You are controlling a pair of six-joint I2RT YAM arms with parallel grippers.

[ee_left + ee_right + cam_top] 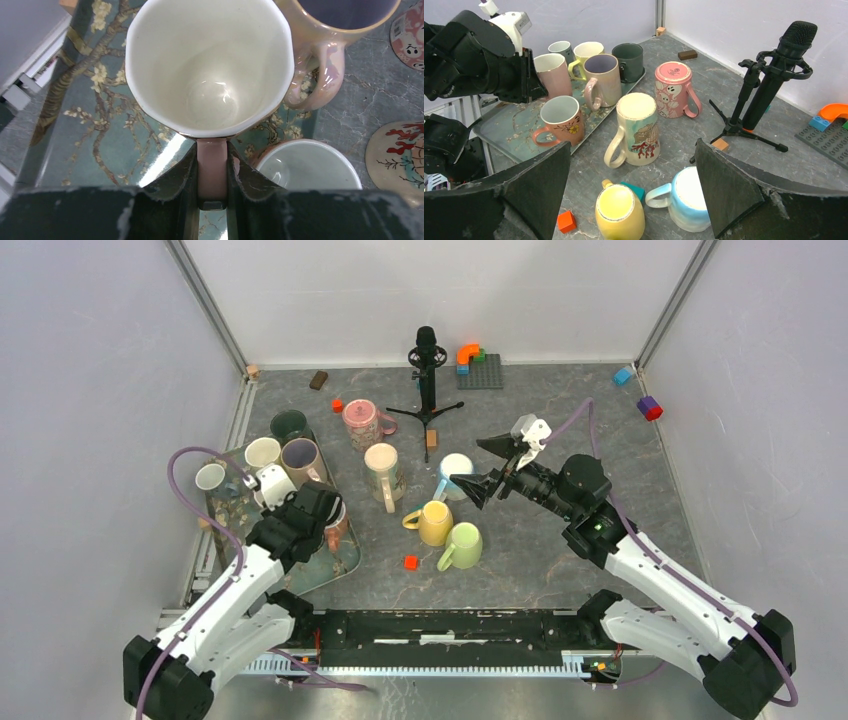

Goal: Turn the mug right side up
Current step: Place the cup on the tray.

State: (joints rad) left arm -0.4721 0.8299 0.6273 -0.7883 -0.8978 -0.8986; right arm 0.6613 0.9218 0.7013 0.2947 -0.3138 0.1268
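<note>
The left gripper [212,150] clamps the handle of the pale pink ceramic mug [210,65]; an iridescent lilac mug [330,50] perhaps touches it; the right gripper [631,144] gapes empty.

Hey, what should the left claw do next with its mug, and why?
Probably open the left claw, provided the base is down, which I can't see: the pink mug it pinches by the handle is mouth up over the tray.
</note>
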